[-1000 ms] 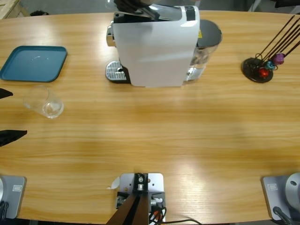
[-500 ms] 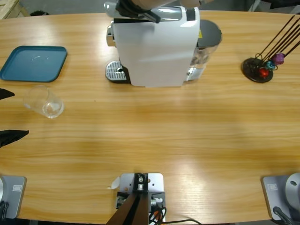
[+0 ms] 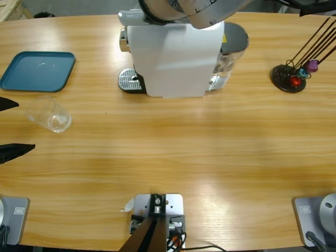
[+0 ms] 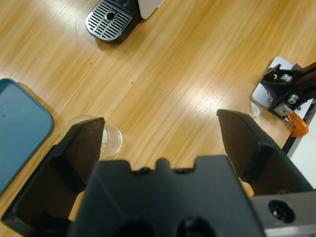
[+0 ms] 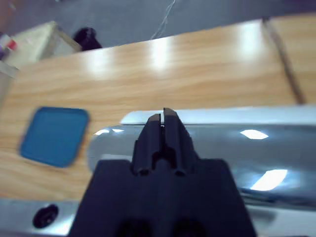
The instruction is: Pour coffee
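A clear glass (image 3: 49, 115) stands on the table at the far left; no coffee shows in it or anywhere else. My left gripper (image 3: 13, 127) is open at the left edge, its two black jaws spread wide just left of the glass. In the left wrist view the glass (image 4: 107, 139) sits beside one jaw of the left gripper (image 4: 160, 123), apart from it. The white coffee machine (image 3: 173, 58) stands at the back middle. My right gripper (image 5: 162, 118) is shut, held over the machine's chrome top lever (image 5: 232, 143). The beige right arm (image 3: 194, 10) covers the machine's top.
A blue tray (image 3: 38, 70) lies at the back left, behind the glass. The machine's metal drip grid (image 3: 128, 80) juts out to its left. A black capsule stand (image 3: 289, 77) with coloured capsules and thin rods is at the back right.
The right arm has swung further over the machine's top, now covering it with its beige body. The left jaws have crept slightly to the right. The glass has not moved.
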